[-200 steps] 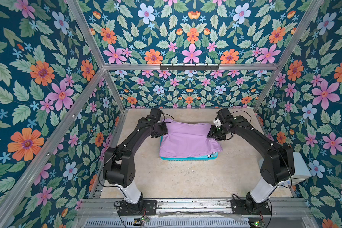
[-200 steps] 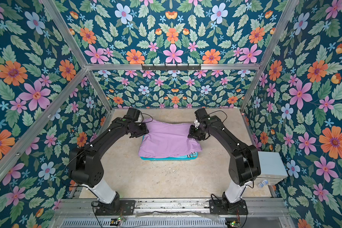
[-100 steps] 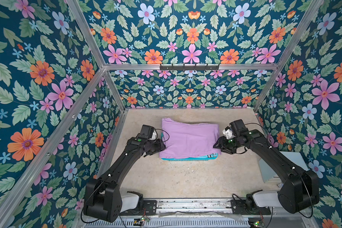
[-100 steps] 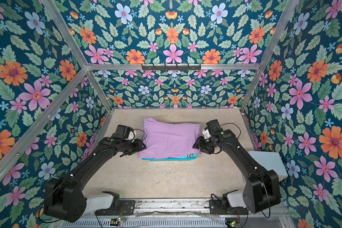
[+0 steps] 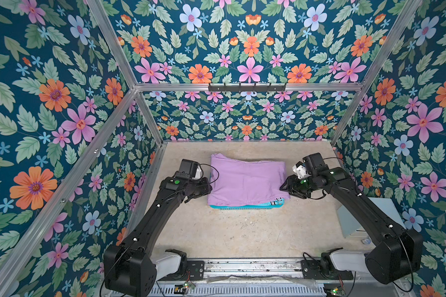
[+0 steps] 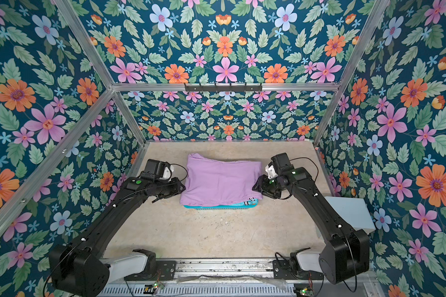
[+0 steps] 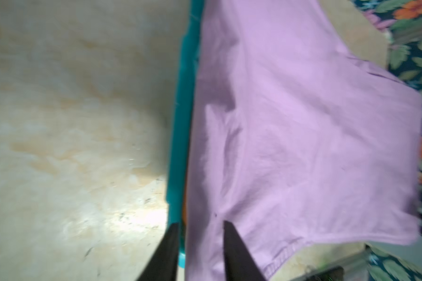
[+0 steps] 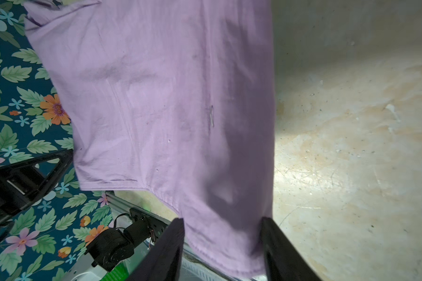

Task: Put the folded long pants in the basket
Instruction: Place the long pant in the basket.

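The lilac folded long pants (image 5: 247,180) (image 6: 222,180) lie flat on top of the teal basket (image 5: 242,206) (image 6: 216,206) and cover nearly all of it. A turquoise pair with a striped band (image 5: 273,201) (image 6: 247,202) peeks out at the near right corner. My left gripper (image 5: 209,189) (image 7: 199,225) straddles the lilac cloth's (image 7: 302,121) near left corner. One finger sits outside the basket rim (image 7: 180,121) and the other on the cloth; the view is blurred. My right gripper (image 5: 283,187) (image 8: 222,219) stands open, the cloth's (image 8: 168,97) near right corner lying loose between its fingers.
A pale blue-grey box (image 5: 355,216) (image 6: 350,213) sits by the right wall behind the right arm. Floral walls close in on three sides. A black hook bar (image 5: 246,87) hangs at the back. The metal base rail (image 5: 242,267) runs along the front edge.
Over the last second both arms drew back and rose a little and the grippers slid from the lilac pants' far corners to the near ends of their sides. The pants kept their place on the basket.
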